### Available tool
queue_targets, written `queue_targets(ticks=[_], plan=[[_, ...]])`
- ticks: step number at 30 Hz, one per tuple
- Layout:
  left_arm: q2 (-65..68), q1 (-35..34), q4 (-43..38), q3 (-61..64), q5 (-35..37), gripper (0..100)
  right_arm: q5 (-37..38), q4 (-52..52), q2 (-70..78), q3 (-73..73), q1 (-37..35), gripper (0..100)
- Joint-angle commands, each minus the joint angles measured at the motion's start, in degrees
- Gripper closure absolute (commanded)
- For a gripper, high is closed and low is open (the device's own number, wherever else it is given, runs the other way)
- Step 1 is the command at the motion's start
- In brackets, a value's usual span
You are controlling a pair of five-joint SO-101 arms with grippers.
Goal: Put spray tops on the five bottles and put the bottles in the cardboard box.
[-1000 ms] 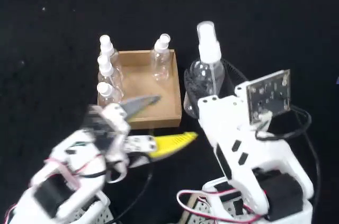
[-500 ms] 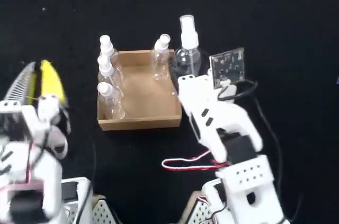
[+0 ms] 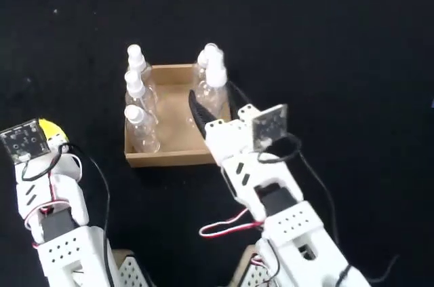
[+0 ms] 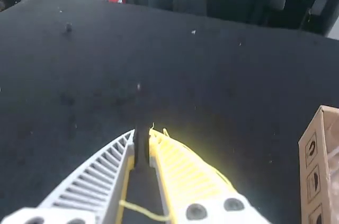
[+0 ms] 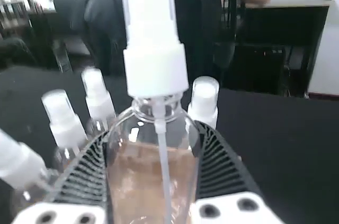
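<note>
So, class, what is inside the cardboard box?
Three sprayer-topped bottles line one wall of the cardboard box; a fourth bottle stands in a far corner. The right gripper holds a fifth bottle beside it; its base is covered, so touchdown is unclear.

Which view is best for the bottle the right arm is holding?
Right wrist view: the held bottle, spray top on, sits close-up between the black fingers. The high view shows it from above, at the cardboard box.

Black printed symbols, not legible, on the side of the cardboard box (image 4: 323, 166)
</note>
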Motion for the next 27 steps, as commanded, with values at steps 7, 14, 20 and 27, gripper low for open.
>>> queue_targets(ticks=[7,14,20,27], plan=[[-0.44,1.98,-3.96,4.26,0.44,97,0.88,-6.24,22.81,-9.01,-0.79,98.8],[-0.09,2.07,-0.62,4.26,0.44,97,1.14,-17.93,32.57,-7.08,-0.70,98.8],[0.00,2.07,-0.35,4.26,0.44,97,1.14,-22.68,38.29,-6.81,0.53,98.7],[-0.09,2.07,2.02,4.26,0.44,97,3.16,-22.95,38.64,-6.73,1.05,98.3]])
